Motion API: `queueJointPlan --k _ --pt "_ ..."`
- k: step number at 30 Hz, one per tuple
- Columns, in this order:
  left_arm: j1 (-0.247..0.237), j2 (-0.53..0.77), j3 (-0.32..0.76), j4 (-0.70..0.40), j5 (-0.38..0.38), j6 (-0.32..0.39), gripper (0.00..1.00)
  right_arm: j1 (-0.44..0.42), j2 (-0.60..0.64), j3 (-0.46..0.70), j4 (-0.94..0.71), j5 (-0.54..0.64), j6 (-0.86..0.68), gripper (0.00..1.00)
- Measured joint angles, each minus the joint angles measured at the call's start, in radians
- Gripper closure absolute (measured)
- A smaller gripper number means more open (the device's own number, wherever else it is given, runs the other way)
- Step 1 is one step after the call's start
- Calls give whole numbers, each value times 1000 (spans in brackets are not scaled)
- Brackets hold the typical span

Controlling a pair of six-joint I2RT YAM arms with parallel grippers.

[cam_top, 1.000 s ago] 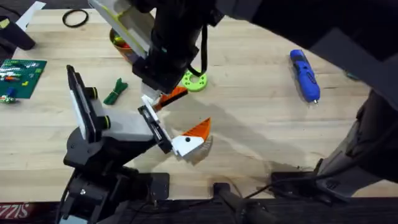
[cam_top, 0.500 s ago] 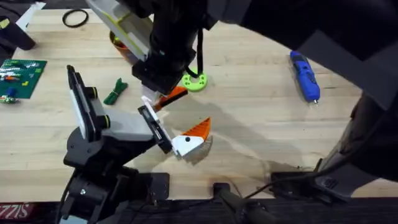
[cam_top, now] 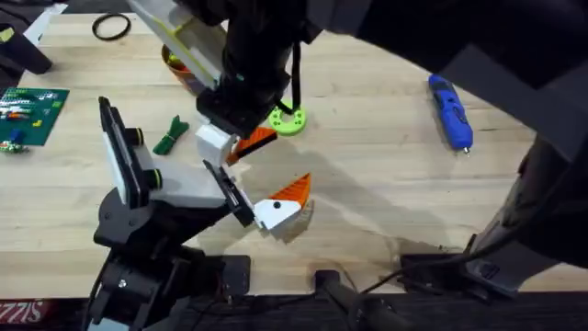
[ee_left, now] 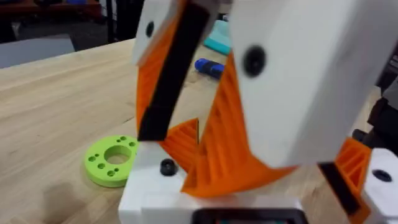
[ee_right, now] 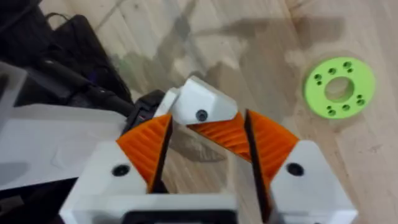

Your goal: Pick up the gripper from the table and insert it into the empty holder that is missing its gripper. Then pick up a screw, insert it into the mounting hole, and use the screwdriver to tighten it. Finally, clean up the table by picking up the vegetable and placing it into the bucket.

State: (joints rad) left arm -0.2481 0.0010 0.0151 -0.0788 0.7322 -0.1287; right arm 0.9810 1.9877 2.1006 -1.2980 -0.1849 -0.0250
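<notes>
holder (cam_top: 184, 188) stands at the left of the table (cam_top: 386, 175) on its black stand, white body pointing right and ending in a black slotted rail. dark green vegetable (cam_top: 171, 135) lies just behind it, and the bucket (cam_top: 173, 59) sits farther back, partly hidden by an arm. next comes the right gripper (ee_right: 208, 127), reaching down from above, its orange pads open on either side of the orange-and-white gripper piece (cam_top: 230, 143). the piece hangs close by the rail end; i cannot tell whether they touch. a bright green ring (cam_top: 287, 120) lies flat just beyond. another orange finger (cam_top: 280, 204) sits at the rail's near end. screwdriver (cam_top: 450, 110) lies well apart at the right.
</notes>
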Motion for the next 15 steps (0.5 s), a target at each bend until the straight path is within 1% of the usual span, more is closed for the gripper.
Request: queueJointPlan --k 4,6,9,15 --pt "0 0 0 0 -1 0 14 -8 0 0 0 16 -2 98" --pt "0 0 0 0 -3 0 14 -11 0 0 0 23 -3 50" --pt "0 0 0 0 -3 -1 14 -12 0 0 0 30 -4 10" --pt "0 0 0 0 -3 -2 14 -12 0 0 0 31 -4 6"
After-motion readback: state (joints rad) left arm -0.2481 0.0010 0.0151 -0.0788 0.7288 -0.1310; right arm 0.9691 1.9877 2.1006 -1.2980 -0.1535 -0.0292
